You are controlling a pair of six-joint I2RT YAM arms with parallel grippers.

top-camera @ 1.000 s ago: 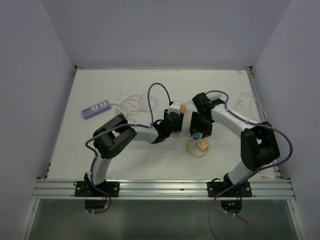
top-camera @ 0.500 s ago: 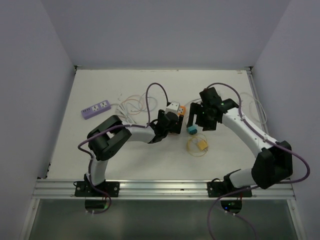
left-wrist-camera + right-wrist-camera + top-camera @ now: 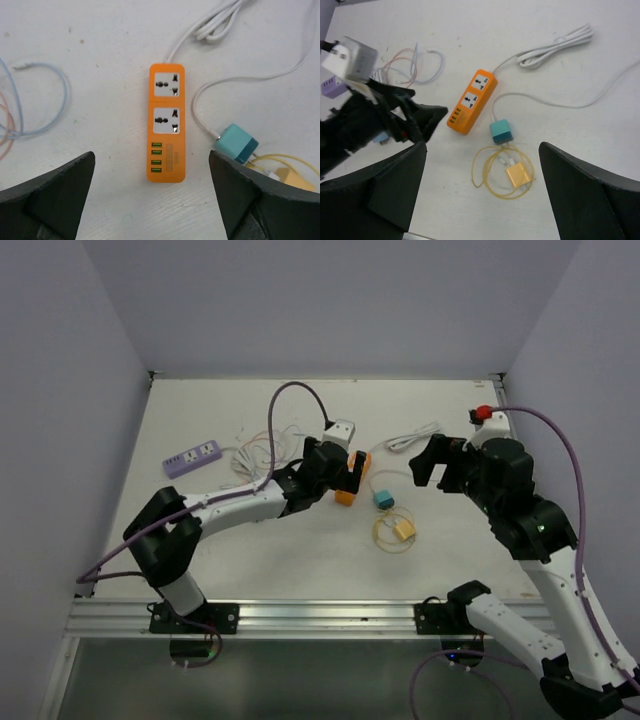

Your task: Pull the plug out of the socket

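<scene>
The orange socket strip [image 3: 167, 130] lies flat on the white table, and both of its sockets are empty. The teal plug [image 3: 236, 144] rests on the table just to its right, apart from it, on a white cable. My left gripper [image 3: 151, 160] hovers open above the strip's USB end and holds nothing. My right gripper [image 3: 480, 150] is open too, raised high over the teal plug [image 3: 500, 131] and the strip [image 3: 471, 101]. From the top view, the left gripper [image 3: 352, 472] is over the strip [image 3: 345, 496], and the right gripper [image 3: 440, 462] is up and to the right of the plug [image 3: 383, 499].
A yellow charger [image 3: 403, 530] with a looped yellow cable lies near the plug. A coiled white cord [image 3: 412, 436] sits behind it. A purple power strip [image 3: 192, 457] and thin loose cables [image 3: 262, 450] lie at the left. Walls enclose the table.
Both grippers have opened. The right arm let go of the teal plug and rose back to the right. The left gripper released the orange strip and lifted above it.
</scene>
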